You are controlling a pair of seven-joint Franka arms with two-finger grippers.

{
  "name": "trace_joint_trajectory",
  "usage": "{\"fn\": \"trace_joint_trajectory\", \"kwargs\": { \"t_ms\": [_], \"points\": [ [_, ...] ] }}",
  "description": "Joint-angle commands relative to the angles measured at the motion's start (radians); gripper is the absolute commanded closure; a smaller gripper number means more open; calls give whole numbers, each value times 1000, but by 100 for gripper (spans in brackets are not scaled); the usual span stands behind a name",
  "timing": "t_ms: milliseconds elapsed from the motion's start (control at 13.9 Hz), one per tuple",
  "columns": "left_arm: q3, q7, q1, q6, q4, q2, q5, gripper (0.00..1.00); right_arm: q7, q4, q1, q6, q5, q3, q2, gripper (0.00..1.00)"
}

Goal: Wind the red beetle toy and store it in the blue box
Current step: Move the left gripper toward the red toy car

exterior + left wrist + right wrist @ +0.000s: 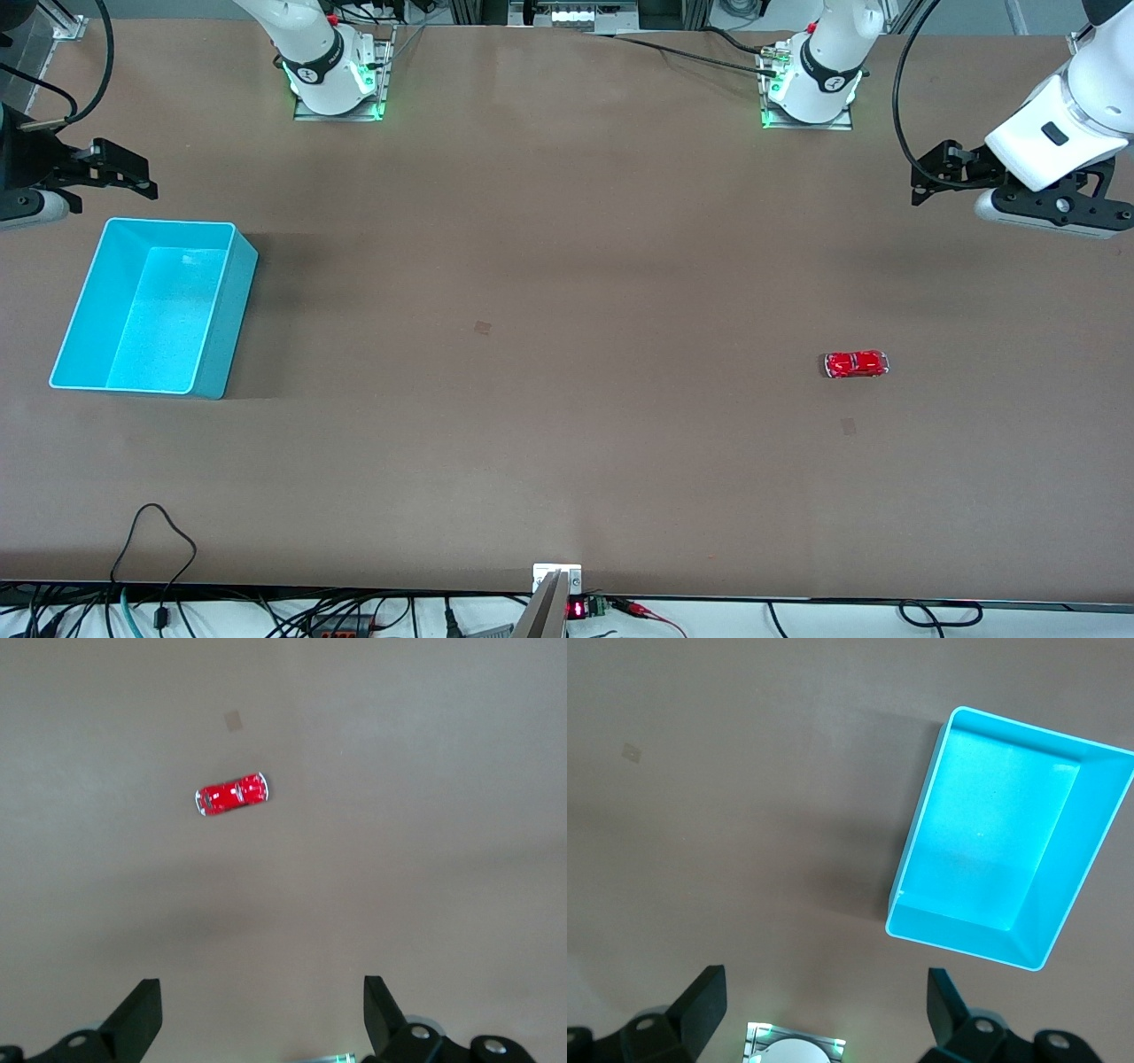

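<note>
The red beetle toy (856,364) stands on the brown table toward the left arm's end; it also shows in the left wrist view (232,794). The blue box (232,310) sits empty toward the right arm's end and also shows in the right wrist view (957,935). My left gripper (921,182) hangs open and empty in the air above the table's end, well apart from the toy; its wrist view (263,1010) shows bare table between the fingers. My right gripper (133,173) hangs open and empty over the table beside the box's rim, also seen in its wrist view (824,992).
The two arm bases (337,84) (811,89) stand at the table's edge farthest from the front camera. Two small dark patches (482,327) (849,426) mark the tabletop. Cables (159,532) lie along the table's edge nearest the front camera.
</note>
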Motion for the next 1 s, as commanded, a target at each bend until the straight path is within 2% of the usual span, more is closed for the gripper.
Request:
{"fn": "trace_joint_trajectory", "kwargs": {
  "t_ms": [0,215,431,646,933],
  "points": [
    [-9,4,-3,-89,21,13,20,0,1,17,-8,-19,18,1,3,0],
    [-9,20,0,-229,24,79,22,0,-19,17,-9,-19,20,1,51,0],
    [-9,77,1,-222,16,132,41,0,-14,16,-9,-21,21,1,54,0],
    [-8,437,12,-11,-17,182,114,0,-20,13,-7,-42,18,3,63,0],
    [-6,802,31,177,-19,275,150,0,-17,13,-4,-73,7,3,77,0]
  ]
}}
